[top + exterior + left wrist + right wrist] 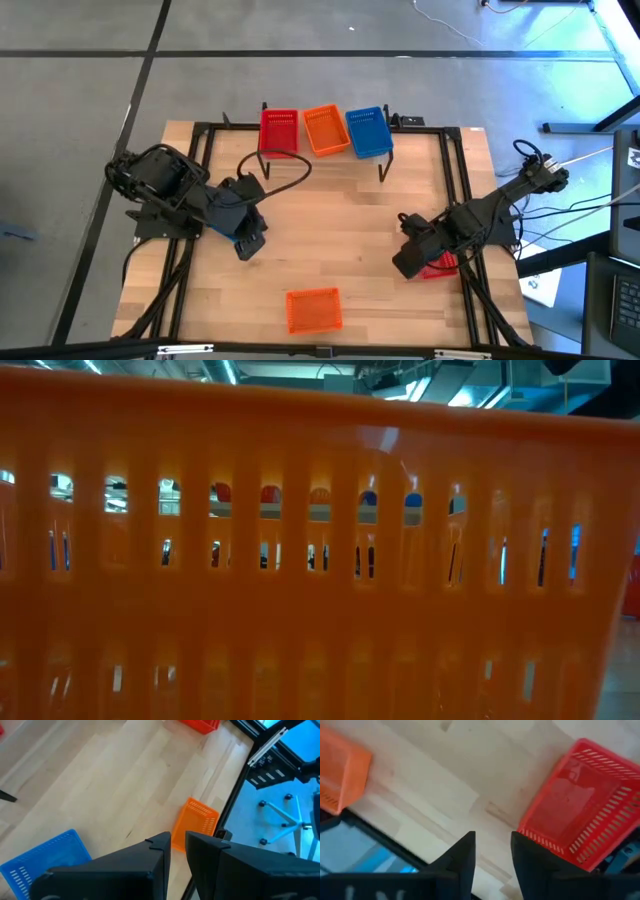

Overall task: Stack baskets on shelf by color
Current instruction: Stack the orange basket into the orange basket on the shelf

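At the lower right of the high view: my right end effector [410,262] hangs low over the counter [340,215], just left of a red basket [440,265] lying by the counter's right edge.
Right end effector state: fingers parted with a clear gap in the right wrist view, nothing between them; the red basket [577,802] sits clear of the fingertips, off to one side.
Key relation: the red basket lies just to the right of my right end effector in the high view, partly under the arm, so it is the nearest loose basket to that arm by far.
Red basket's long axis: hard to judge, as the arm covers most of it from above.
Left end effector [248,243]: at centre left of the high view, fingers a narrow slit apart in the left wrist view, empty; a blue basket [42,855] lies close beside it.
Orange basket [313,309]: lower centre of the high view, long axis left to right, roughly between both arms, filling the low view.
Shelf [325,150]: top centre of the high view, carrying a red [279,130], an orange [325,129] and a blue [368,130] stack side by side.
Next move, as I judge it: the red one goes up and left to the red stack, a long diagonal reach for my right arm.
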